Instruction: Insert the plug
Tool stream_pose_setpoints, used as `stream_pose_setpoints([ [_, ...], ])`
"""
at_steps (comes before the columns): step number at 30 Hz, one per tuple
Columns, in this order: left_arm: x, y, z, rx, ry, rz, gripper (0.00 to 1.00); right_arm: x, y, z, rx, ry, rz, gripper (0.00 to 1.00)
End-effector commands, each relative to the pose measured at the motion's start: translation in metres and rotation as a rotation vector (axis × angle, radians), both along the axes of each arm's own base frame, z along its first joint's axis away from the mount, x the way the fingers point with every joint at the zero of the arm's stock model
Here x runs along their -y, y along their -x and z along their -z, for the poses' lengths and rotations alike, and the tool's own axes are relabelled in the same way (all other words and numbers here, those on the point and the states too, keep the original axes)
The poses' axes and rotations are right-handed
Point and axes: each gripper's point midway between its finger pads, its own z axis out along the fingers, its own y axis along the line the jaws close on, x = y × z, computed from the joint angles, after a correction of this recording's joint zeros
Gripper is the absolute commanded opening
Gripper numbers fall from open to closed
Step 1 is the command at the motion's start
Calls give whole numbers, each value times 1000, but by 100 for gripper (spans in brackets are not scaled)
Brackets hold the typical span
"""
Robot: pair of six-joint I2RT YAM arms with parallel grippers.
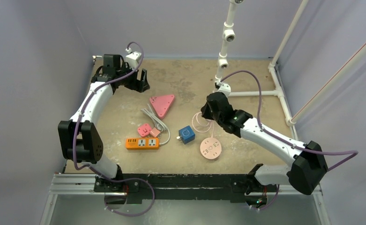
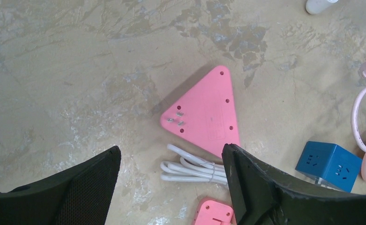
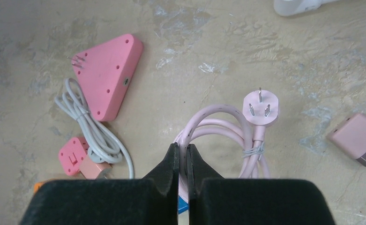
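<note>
Beyond rt tool (image 3: 183,151) lies pink 3-pin plug (image 3: 261,108).

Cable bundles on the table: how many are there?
2. A white bundle lies beside the pink triangular block; a pink bundle is pinched in the right arm's jaws. Others may be hidden.

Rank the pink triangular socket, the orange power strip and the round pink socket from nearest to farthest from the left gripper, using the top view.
Measured from the left gripper, at the far left of the table:
1. Pink triangular socket, just to its right and a little nearer the camera.
2. Orange power strip, almost straight below it in the view.
3. Round pink socket, farthest, over on the right side.
</note>
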Motion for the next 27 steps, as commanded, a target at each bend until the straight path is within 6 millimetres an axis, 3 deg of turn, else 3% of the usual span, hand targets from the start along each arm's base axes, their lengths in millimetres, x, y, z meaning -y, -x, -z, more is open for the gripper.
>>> stream_pose_setpoints([
  [1,13,10,-21,56,26,38,79,-2,3,-22,27,-66,2,0],
  [5,20,15,-17,48,25,57,79,5,3,-37,52,-53,15,0],
  [11,26,15,-17,48,26,72,78,-12,5,-14,31,40,-110,0],
  [16,27,16,-18,52,24,74,78,-3,0,-49,70,-3,-45,0],
  [19,30,17,-21,56,30,82,78,-3,-1,-65,78,-122,-10,0],
  [21,35,18,-23,61,34,90,78,-3,0,-61,62,-197,20,0],
  [24,41,20,-24,64,34,103,78,-2,3,-38,-13,-247,74,0],
  [27,44,21,-22,61,30,106,78,11,7,-2,-160,-212,214,0],
])
